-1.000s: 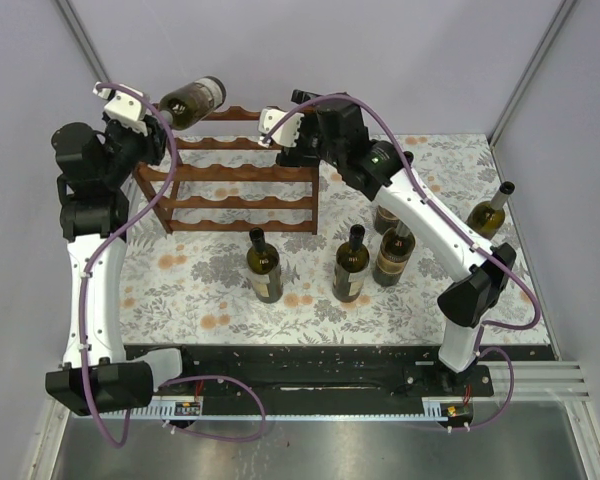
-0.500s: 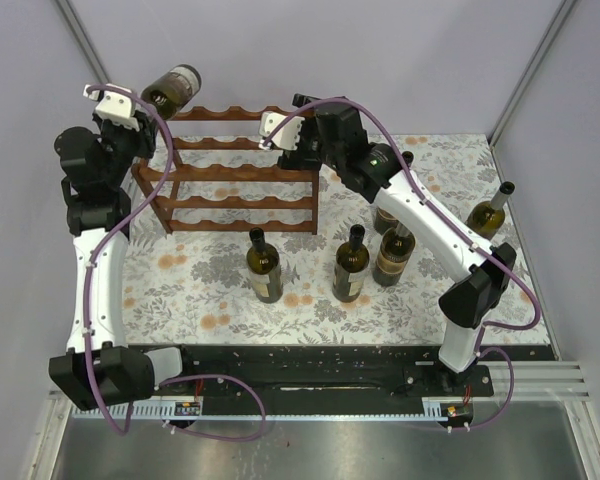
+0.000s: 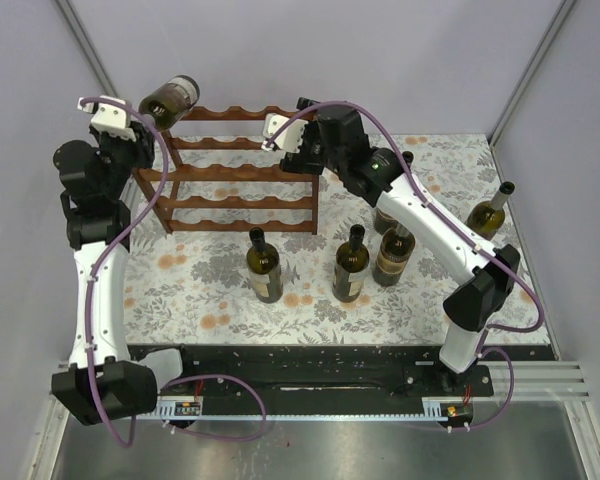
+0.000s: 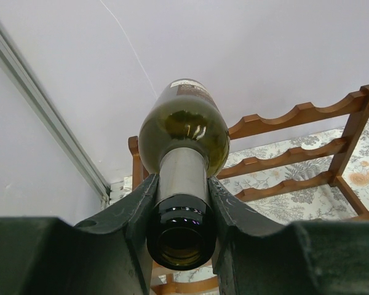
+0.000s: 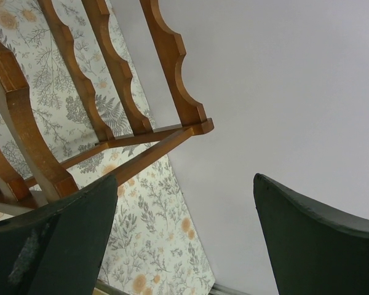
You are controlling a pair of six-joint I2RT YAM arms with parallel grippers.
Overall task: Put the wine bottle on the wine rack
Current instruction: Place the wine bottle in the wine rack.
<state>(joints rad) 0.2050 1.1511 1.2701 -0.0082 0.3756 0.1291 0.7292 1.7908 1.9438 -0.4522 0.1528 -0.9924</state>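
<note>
My left gripper (image 3: 140, 117) is shut on the neck of a green wine bottle (image 3: 171, 97), held in the air above the left end of the reddish-brown wine rack (image 3: 242, 172). In the left wrist view the bottle (image 4: 183, 132) points away from me, its neck clamped between my fingers (image 4: 135, 215), with the rack's wavy rails (image 4: 295, 117) behind it. My right gripper (image 3: 277, 133) is open and empty at the rack's top right corner. The right wrist view shows the rack's rails (image 5: 80, 80) beside my open gripper (image 5: 184, 233).
Three upright wine bottles (image 3: 264, 266), (image 3: 350, 264), (image 3: 392, 252) stand on the floral mat (image 3: 200, 290) in front of the rack. Another bottle (image 3: 491, 212) stands at the far right, and one more is partly hidden behind my right arm (image 3: 420, 215).
My left gripper has carried the bottle slightly to the left, away from the rack's top rail toward its left end. The right arm has barely moved.
</note>
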